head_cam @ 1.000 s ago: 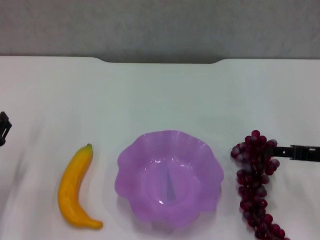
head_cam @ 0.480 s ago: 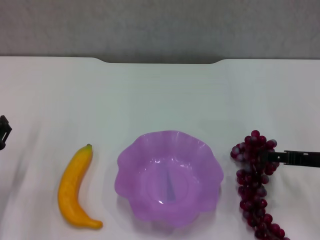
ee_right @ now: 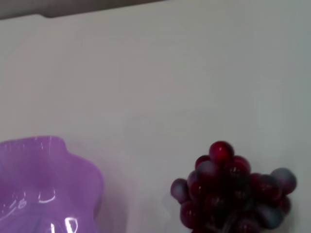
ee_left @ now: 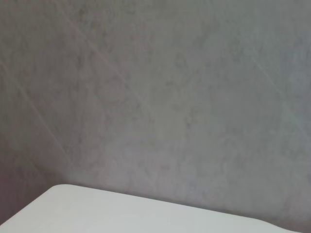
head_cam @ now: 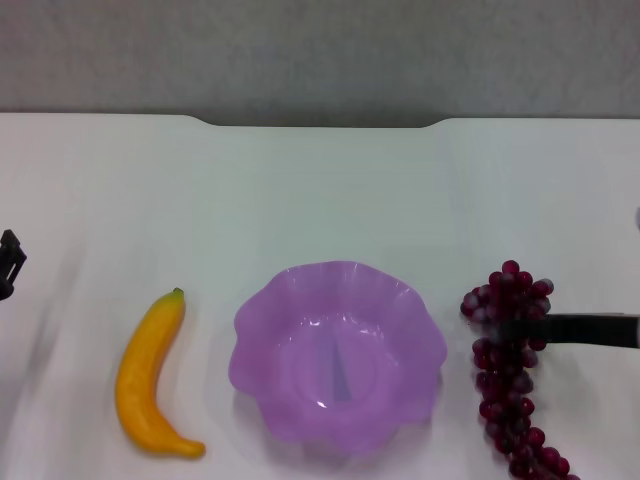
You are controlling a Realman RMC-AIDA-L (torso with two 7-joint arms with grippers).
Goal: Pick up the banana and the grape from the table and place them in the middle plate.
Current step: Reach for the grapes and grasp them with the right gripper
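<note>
The banana [head_cam: 148, 378] lies on the white table [head_cam: 320, 190] left of the purple scalloped plate [head_cam: 300, 275], which holds nothing. The grape bunch [head_cam: 505, 390] lies right of the plate. My right gripper [head_cam: 520, 328] reaches in from the right edge as a dark bar, its tip over the upper part of the bunch. The right wrist view shows the top of the bunch [ee_right: 228, 194] and part of the plate [ee_right: 43, 174]. Only a small dark part of my left gripper [head_cam: 8, 262] shows at the left edge, away from the banana.
The table's far edge has a shallow notch [head_cam: 320, 122] with a grey wall behind it. The left wrist view shows only that wall and a corner of the table [ee_left: 121, 213].
The right gripper's dark bar has moved toward the near edge and further left, from beside the top of the grape bunch to across it. The left gripper has shifted slightly.
</note>
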